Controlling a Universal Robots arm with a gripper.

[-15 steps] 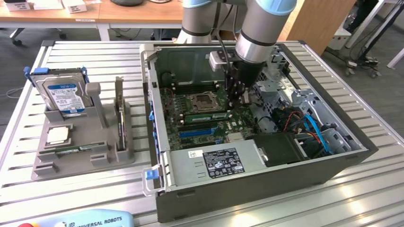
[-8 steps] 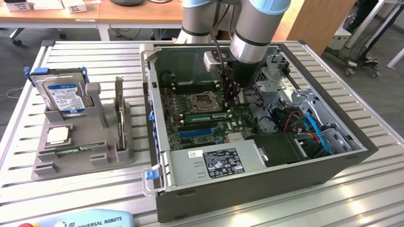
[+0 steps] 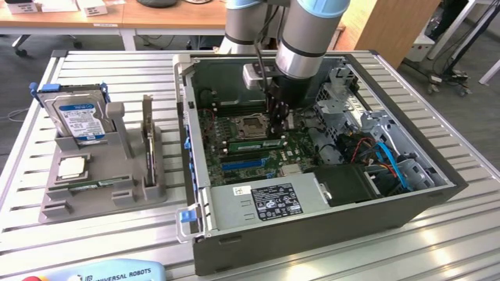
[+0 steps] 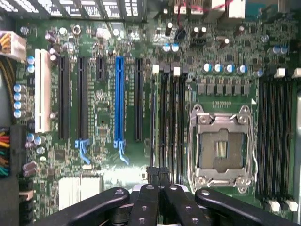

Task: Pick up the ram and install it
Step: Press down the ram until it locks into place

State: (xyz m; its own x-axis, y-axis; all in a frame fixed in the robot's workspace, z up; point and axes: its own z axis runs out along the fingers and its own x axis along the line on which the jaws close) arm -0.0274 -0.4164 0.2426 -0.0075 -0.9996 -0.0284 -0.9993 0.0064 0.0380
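Your gripper fingers are pressed together over the motherboard, memory slots at 12 o'clock of them; ram not visibly held.

Open computer case on slatted table, blue-labelled hard drive in grey holder, empty processor socket, blue slot

Long narrow green ram with small black chips, standing on its long edge in a memory slot beside the processor socket, just under my closed gripper.
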